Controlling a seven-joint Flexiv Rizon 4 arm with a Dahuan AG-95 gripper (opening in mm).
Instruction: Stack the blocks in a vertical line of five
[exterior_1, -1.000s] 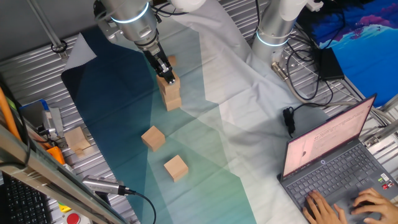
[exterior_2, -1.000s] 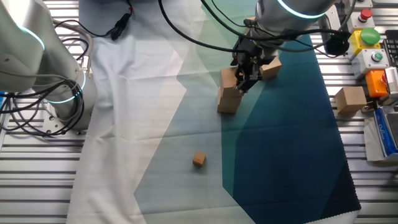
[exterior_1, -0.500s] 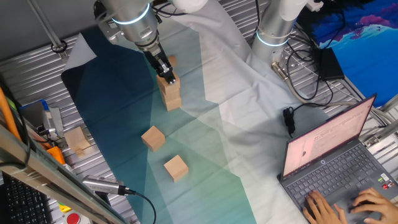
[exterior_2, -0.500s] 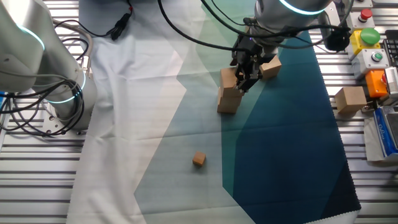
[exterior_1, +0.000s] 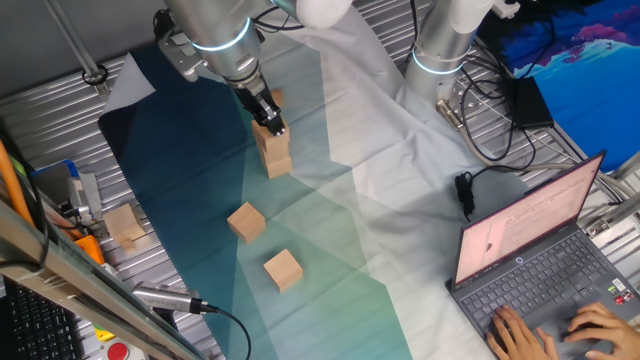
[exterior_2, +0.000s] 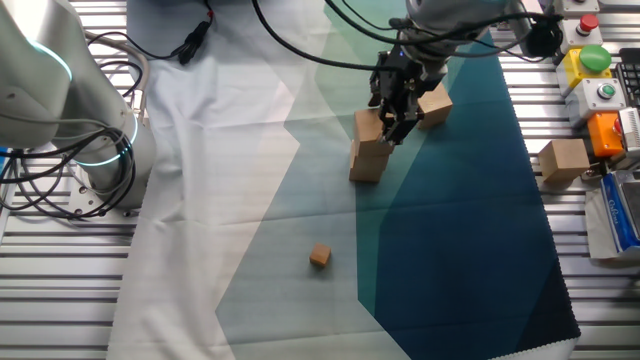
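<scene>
Claw: claw (exterior_1: 276, 128) at the top of a three-block stack (exterior_1: 274, 152); cannot tell whether it grips.
Loose blocks: three wooden cubes (exterior_1: 246, 222) (exterior_1: 283, 270) on the cloth, one of them small.
Handling: likely light, rigid; pinch opposite flat faces.

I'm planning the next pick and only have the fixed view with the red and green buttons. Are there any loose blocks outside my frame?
Observer: No, but one is hidden behind the arm. In the view with the laptop, a nearer block and a farther block lie loose on the cloth, apart from each other.
Operator: Is either one touching the stack?
Observer: No. Bare cloth shows between the nearer block and the stack.
</scene>
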